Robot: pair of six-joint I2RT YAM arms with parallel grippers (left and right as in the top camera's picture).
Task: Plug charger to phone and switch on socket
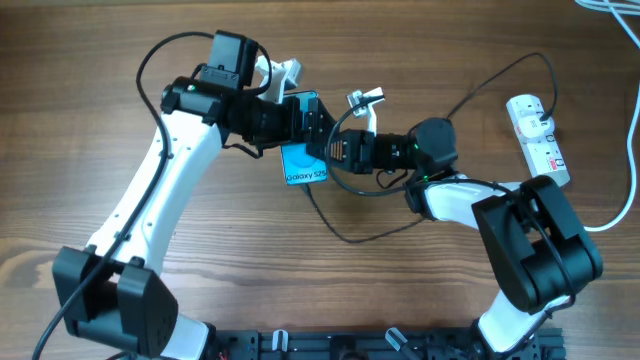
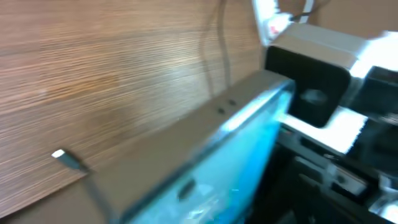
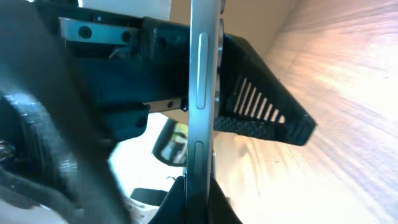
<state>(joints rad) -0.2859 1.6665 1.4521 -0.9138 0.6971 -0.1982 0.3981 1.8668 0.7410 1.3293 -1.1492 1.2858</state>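
The phone [image 1: 305,168] with its teal screen is held off the table at the centre. Its side edge with the buttons [image 3: 202,93] faces the right wrist camera. My right gripper [image 1: 335,152] comes in from the right and is shut on the phone, pinching front and back [image 3: 200,199]. My left gripper [image 1: 303,122] straddles the phone's upper part, open, with one slatted finger [image 3: 261,106] beside the phone's back. The charger cable [image 1: 345,235] loops from just below the phone to its black plug [image 1: 545,122] in the socket [image 1: 540,145]. Its connector is free above the table.
The socket's white cord [image 1: 625,190] curves along the right table edge. The right arm's elbow is just below the socket. Slack black cable lies around and under the right gripper. Bare wood [image 2: 112,68] extends left of the phone.
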